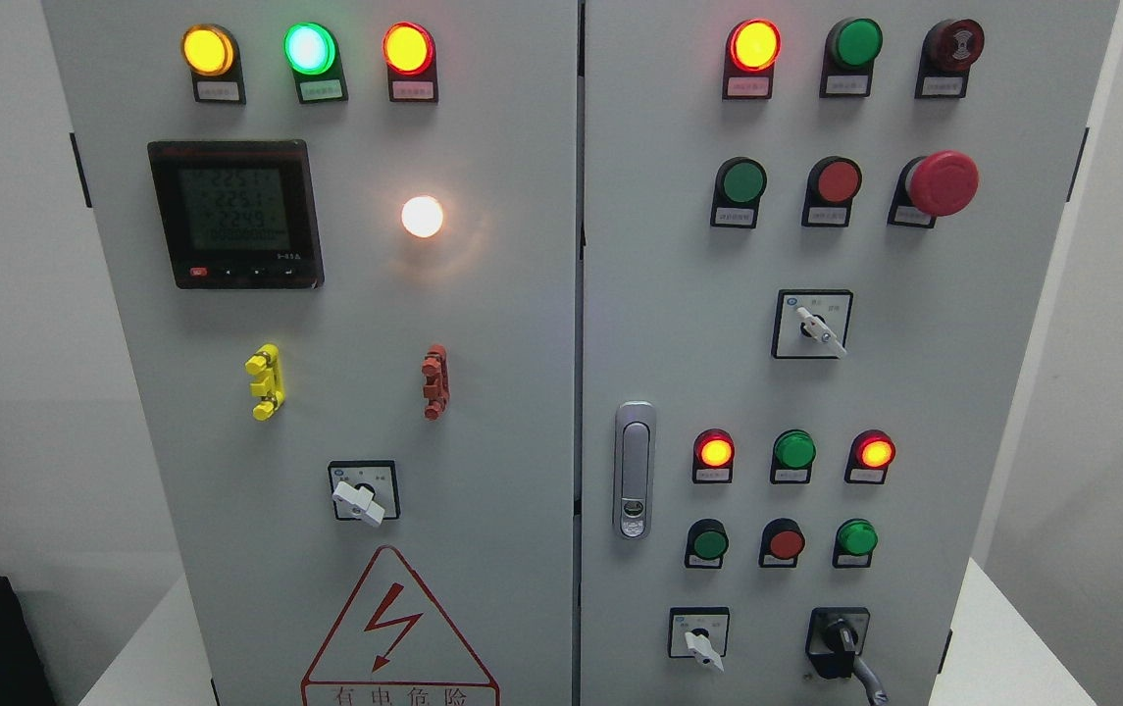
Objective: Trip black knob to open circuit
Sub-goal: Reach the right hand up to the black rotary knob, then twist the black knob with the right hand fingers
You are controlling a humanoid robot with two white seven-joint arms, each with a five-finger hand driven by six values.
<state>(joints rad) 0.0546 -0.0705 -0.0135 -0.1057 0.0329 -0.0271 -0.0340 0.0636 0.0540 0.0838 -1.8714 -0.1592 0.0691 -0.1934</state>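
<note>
The black knob (840, 639) sat at the right door's lower-right corner, handle angled down-right; neither hand was visible, so grip state was indeterminate.

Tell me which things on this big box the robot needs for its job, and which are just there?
Needed:
black knob, bottom right of the right door

Just there:
white knobs
red mushroom button
digital meter
lit lamps
door handle

No robot hand shows.
</note>
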